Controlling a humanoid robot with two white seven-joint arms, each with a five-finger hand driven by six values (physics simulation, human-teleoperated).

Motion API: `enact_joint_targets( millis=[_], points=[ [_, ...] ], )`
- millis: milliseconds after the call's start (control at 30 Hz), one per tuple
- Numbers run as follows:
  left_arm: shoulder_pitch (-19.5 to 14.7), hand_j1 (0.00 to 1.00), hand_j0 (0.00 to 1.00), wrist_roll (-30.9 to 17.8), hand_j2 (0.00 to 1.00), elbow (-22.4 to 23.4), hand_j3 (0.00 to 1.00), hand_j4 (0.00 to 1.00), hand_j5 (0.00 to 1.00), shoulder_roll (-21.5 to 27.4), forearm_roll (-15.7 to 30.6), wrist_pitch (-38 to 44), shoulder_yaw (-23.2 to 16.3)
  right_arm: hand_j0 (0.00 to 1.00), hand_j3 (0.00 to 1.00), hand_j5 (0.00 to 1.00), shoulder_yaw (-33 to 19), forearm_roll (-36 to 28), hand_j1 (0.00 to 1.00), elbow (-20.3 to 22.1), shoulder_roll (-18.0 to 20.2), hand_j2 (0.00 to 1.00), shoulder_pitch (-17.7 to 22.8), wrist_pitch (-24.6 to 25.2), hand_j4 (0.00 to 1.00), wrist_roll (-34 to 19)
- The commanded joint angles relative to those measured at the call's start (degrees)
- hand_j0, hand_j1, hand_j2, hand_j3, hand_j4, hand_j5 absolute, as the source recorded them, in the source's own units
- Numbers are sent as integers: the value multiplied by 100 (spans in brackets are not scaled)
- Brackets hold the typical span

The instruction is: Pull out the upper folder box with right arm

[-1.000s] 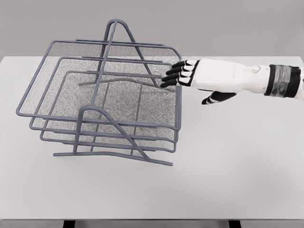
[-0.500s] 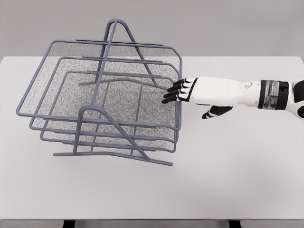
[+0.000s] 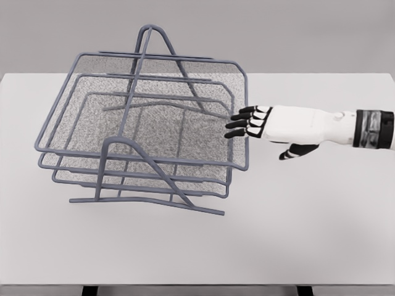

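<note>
three-tier wire rack [image 3: 145,161] stands on the left half of the white table [image 3: 296,234], nearer the far edge than the near one. frame loops rise at front and back; the mesh trays ride between them, so a tray can only slide sideways, toward the table's right edge.

upper folder box [image 3: 92,102], the top tray, sits offset to the right of the two trays below: its right rim overhangs theirs, its left rim has moved right too. judged partly drawn out, not yet clear of the frame.

right hand [image 3: 262,123] comes in level from the right edge, palm down. black fingers [image 3: 241,124] reach the top tray's right rim, about midway along it. they look gently curved, fairly close together, hooked over or pressed on the wire; cannot tell which, nor whether they go through the mesh. thumb [image 3: 296,152] hangs below, apart, touching nothing. no closed fist, nothing gripped all round. the low flat approach suits dragging the rim sideways.

left arm not seen.
</note>
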State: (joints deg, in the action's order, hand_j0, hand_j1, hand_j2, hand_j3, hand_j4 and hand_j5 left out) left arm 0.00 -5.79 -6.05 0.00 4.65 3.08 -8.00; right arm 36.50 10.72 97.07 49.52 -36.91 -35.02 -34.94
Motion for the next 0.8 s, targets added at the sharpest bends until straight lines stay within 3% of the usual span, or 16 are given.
enact_joint_targets(
  millis=[0, 567, 700, 767],
  points=[
    [0, 100, 100, -1, 100, -1, 100, 100, 100, 0, 1, 0, 0, 100, 100, 100, -11, 80, 100, 23, 136, 100, 0, 2, 100, -6],
    [0, 100, 100, -1, 100, -1, 100, 100, 100, 0, 1, 0, 0, 100, 100, 100, -73, 45, 100, 75, 752, 100, 141, 2, 100, -6],
    [0, 100, 100, -1, 100, 8, 100, 100, 100, 0, 1, 0, 0, 100, 100, 100, -749, 45, 100, 84, 796, 100, 677, 2, 100, -6],
    [0, 100, 100, -1, 100, -1, 100, 100, 100, 0, 1, 0, 0, 100, 100, 100, -811, 45, 100, 93, 796, 100, 703, 2, 100, -6]
  ],
)
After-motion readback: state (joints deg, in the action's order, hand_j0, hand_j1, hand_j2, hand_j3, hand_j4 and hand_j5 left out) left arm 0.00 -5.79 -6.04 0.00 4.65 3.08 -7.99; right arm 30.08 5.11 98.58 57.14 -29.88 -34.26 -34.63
